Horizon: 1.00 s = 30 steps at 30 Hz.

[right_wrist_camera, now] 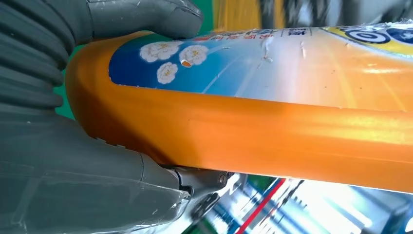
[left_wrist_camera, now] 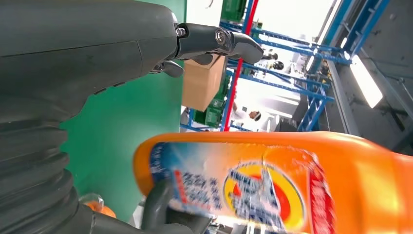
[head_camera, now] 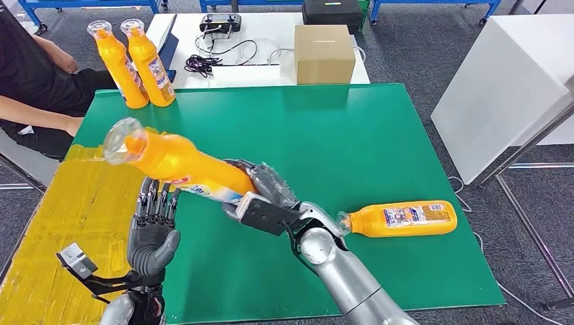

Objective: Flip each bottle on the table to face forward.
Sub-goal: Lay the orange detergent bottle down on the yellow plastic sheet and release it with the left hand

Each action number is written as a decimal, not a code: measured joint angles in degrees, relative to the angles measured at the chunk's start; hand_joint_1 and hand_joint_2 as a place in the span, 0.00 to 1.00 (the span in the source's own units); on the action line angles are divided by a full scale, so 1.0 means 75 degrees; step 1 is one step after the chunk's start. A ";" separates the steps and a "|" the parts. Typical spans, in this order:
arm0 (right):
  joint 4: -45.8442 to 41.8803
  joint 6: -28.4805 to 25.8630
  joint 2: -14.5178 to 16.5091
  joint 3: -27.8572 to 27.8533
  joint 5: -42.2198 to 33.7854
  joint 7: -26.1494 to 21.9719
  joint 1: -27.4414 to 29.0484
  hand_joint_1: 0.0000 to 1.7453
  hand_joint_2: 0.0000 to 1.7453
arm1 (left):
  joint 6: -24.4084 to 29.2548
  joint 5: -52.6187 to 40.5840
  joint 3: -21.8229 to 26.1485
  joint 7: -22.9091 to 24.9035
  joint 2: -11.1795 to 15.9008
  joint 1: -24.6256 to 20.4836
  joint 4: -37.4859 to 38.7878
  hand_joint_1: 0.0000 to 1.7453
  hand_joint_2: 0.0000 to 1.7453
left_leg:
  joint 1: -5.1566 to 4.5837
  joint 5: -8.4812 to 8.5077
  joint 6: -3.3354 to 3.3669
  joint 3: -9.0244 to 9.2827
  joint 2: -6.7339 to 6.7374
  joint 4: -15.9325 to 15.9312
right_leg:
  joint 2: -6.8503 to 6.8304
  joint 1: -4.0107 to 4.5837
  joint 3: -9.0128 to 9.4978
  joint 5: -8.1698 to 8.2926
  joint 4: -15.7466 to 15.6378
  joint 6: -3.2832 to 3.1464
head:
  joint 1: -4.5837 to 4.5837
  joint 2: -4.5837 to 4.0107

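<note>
My right hand (head_camera: 262, 195) grips an orange bottle (head_camera: 183, 162) by its base and holds it tilted above the green mat (head_camera: 325, 135), its clear cap up to the left. In the right wrist view the fingers (right_wrist_camera: 146, 17) wrap the bottle (right_wrist_camera: 253, 112) beside its blue label. My left hand (head_camera: 154, 227) stands open just under that bottle, fingers pointing up; I cannot tell if they touch it. The left wrist view has the bottle's label (left_wrist_camera: 253, 190) close beside the left hand (left_wrist_camera: 97, 53). A second orange bottle (head_camera: 403, 219) lies on its side at the mat's right. Two more bottles (head_camera: 135, 64) stand upright at the back left corner.
A cardboard box (head_camera: 323, 53), cables and a dark device sit on the white table behind the mat. A person in black (head_camera: 34, 81) sits at the left. A yellow taped surface (head_camera: 61, 217) borders the mat on the left. A white cabinet (head_camera: 501, 88) stands at the right.
</note>
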 joint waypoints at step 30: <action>0.3037 -0.0841 0.1041 0.2147 -0.0356 -0.0209 -0.0155 1.00 1.00 | -0.0073 -0.0234 0.0311 0.0081 -0.0020 0.0465 -0.0042 0.00 1.00 | 0.0000 0.0000 -0.0001 -0.0006 0.0009 0.0000 | -0.0003 -0.0003 -0.0023 0.0000 -0.0002 -0.0001 | 0.0002 0.0000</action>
